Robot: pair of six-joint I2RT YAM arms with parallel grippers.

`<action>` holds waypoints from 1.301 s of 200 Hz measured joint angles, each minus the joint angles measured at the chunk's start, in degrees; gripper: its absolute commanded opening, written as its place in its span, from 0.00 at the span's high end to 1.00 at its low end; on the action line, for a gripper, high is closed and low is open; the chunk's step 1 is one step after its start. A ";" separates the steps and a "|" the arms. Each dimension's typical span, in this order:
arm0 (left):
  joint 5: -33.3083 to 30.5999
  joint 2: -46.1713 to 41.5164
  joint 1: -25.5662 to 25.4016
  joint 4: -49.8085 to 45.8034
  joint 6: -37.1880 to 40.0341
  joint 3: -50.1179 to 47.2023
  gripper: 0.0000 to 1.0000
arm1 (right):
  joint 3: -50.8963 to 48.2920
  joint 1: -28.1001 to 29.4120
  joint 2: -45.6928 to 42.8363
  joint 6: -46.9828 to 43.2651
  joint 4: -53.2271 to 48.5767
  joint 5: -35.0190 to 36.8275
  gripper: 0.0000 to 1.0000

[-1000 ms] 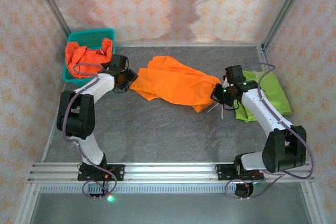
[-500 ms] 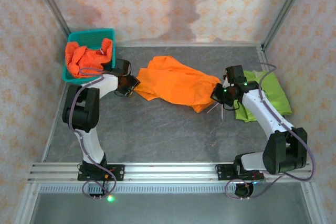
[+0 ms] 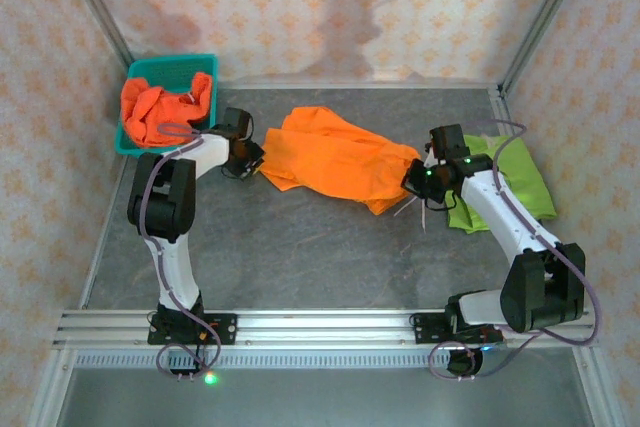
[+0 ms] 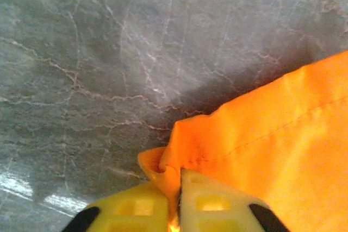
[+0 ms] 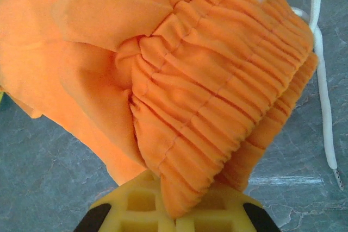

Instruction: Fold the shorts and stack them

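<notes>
Marbled table (image 3: pixel 300 247): teal basket (image 3: pixel 165 64) near orange shorts (image 3: pixel 335 157).

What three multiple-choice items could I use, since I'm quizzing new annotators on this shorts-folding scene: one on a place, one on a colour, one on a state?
1. Where do the lime green shorts lie?
A. in the middle of the table
B. at its right side
C. at its near left corner

2. What colour is the basket at the far left?
A. teal
B. red
C. white

3. How is the left gripper?
A. open above the table
B. shut on a white drawstring
C. shut on an edge of the orange shorts

Answers: B, the top view shows them at the right edge; A, its mesh wall is teal; C, the left wrist view shows it pinched on orange fabric.
</notes>
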 measured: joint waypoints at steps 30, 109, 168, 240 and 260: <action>-0.07 -0.02 0.11 -1.11 0.90 1.99 1.00 | 0.00 0.00 0.00 -0.15 -0.20 0.02 0.96; -4.96 -13.62 0.15 -10.71 4.48 10.91 1.00 | 5.64 -3.34 -1.01 -2.38 -4.44 -0.02 0.96; -12.28 -20.28 0.02 -16.59 11.19 31.80 1.00 | 22.82 -4.57 1.25 -2.95 -5.97 -3.06 0.97; -20.98 -1.18 0.11 -26.60 17.22 75.93 1.00 | 59.74 -4.61 22.21 1.14 -7.06 -7.30 1.00; -22.36 0.81 0.15 -27.21 17.84 80.96 1.00 | 68.89 -4.61 25.00 1.03 -6.95 -7.65 1.00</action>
